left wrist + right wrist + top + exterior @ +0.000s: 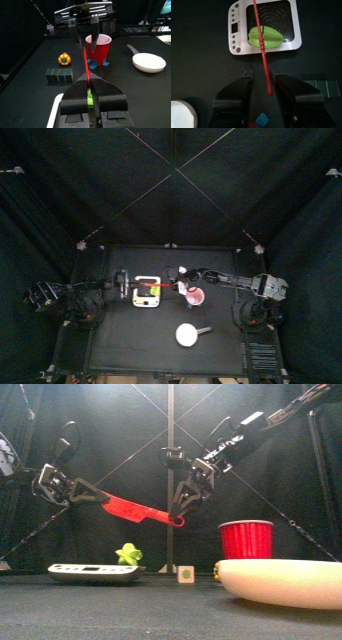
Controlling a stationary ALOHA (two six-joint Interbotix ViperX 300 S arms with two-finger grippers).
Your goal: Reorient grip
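Red cup (99,46) upright; starfruit (266,37) on scale (238,30).

object: a long, thin red tool (134,510) with a flat, wider body and a slim rod end
state: held off the bench, in mid-air
pose: tilted, sloping down from the left pincer (64,488) toward the right pincer (185,512)
grip: the left pincer is clamped on one end, the right pincer is still closing on the other
place: above the scale (264,27) carrying a green starfruit (264,37)
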